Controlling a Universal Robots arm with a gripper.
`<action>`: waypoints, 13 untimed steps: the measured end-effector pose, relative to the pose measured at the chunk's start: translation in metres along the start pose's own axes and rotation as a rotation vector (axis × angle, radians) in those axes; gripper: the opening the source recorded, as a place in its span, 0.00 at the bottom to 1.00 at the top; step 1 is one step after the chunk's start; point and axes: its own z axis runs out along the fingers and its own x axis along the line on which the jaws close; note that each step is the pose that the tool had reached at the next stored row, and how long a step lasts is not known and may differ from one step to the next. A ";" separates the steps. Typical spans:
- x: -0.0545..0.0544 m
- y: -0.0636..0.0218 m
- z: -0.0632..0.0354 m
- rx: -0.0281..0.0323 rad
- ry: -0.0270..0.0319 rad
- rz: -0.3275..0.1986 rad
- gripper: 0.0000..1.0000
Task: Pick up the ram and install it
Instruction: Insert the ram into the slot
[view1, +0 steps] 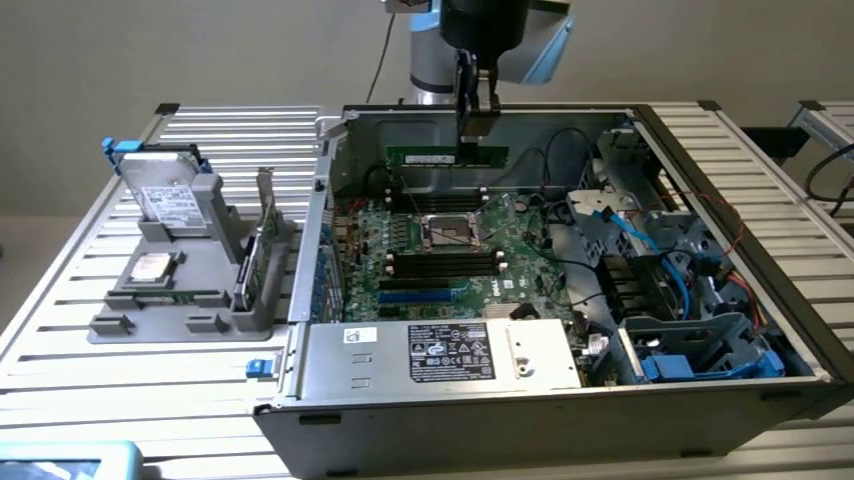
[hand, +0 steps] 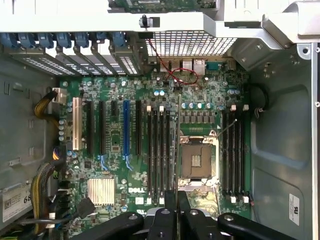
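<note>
Now the ram (view1: 427, 157) is clamped by the gripper (view1: 477, 140), closed narrowly on its top edge, held level, with the motherboard (view1: 521, 225) and open case (view1: 534, 430) beneath the gripper.

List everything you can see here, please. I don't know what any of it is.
computer case: one, dark grey, open, on the table.
motherboard: one, green, flat inside the case.
processor socket: one, silver, mid-motherboard.
power supply box: one, silver with a black label, case's near edge.
cables: several, blue, case's side at the exterior view's right.
holder: one, grey, exterior view's left of the case.
drive: one, silver, in the holder.
expansion card: one, green, upright in the holder.
table: one, silver, slatted.
ram: one, green, held above the case's far side.
hand: one, black, shut on the ram.
</note>
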 end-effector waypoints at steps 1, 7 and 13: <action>0.000 -0.0001 0.0013 0.0003 0.0026 0.000 0.13; 0.000 -0.0002 0.0099 0.0007 0.0138 0.000 0.13; 0.000 -0.0003 0.0162 0.0019 0.0253 -0.001 0.13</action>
